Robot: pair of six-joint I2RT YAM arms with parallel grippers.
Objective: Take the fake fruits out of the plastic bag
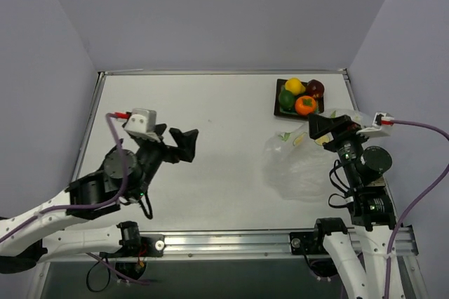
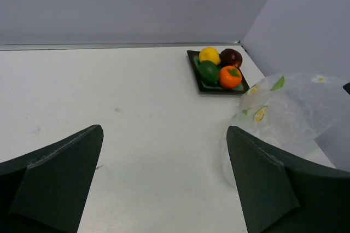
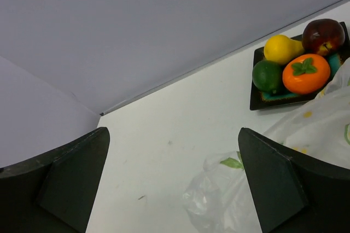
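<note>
The fake fruits sit together on a dark square tray [image 1: 279, 109] at the back right: a yellow one [image 1: 295, 85], a dark red one [image 1: 315, 88], a green one [image 1: 286, 98] and an orange one [image 1: 305, 105]. The clear plastic bag [image 1: 300, 164] lies crumpled on the table just in front of the tray, and I see no fruit inside it. My right gripper [image 1: 324, 130] hovers open over the bag's far edge, holding nothing. Well to the left, my left gripper [image 1: 177, 146] stands open and empty above bare table. Both wrist views show the fruits [image 2: 219, 67] [image 3: 295, 60] and the bag [image 2: 284, 114] [image 3: 229, 200].
Grey walls close in the table on the left, back and right. A metal rail [image 1: 224, 243] runs along the near edge between the arm bases. The bag carries small printed leaf and lemon marks [image 2: 259, 114].
</note>
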